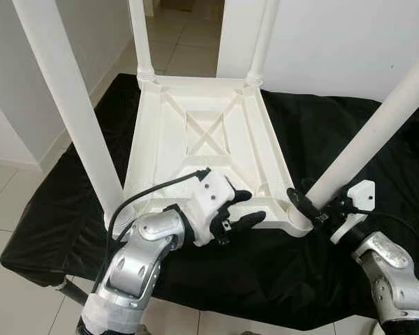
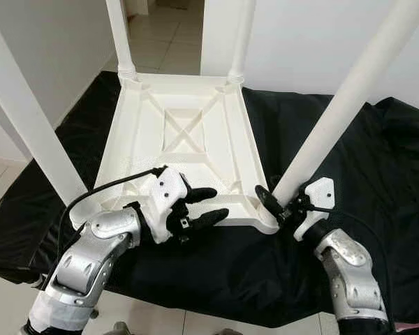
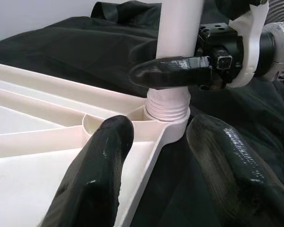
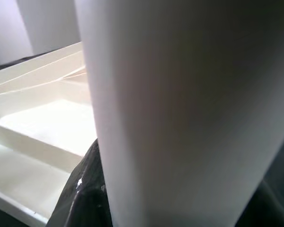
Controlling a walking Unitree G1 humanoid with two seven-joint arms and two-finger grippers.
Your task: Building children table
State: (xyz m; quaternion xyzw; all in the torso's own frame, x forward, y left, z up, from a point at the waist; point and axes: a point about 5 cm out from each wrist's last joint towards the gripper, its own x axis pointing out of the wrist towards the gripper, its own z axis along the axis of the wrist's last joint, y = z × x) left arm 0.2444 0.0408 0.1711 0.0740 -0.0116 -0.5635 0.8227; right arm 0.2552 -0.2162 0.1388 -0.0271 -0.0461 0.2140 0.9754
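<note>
A white tabletop [image 1: 202,132] lies upside down on a black cloth [image 1: 377,160], ribbed underside up, with four white legs standing from its corners. The right gripper [image 1: 309,206] is closed around the near right leg [image 1: 366,136] just above its threaded base (one black finger [image 3: 173,73] wraps across the leg's front in the left wrist view). The left gripper [image 1: 241,209] rests at the tabletop's near edge, its fingers parted and holding nothing, one over the rim and one outside it. The near left leg [image 1: 66,98] rises beside the left arm; two far legs [image 1: 141,38] stand at the far corners.
</note>
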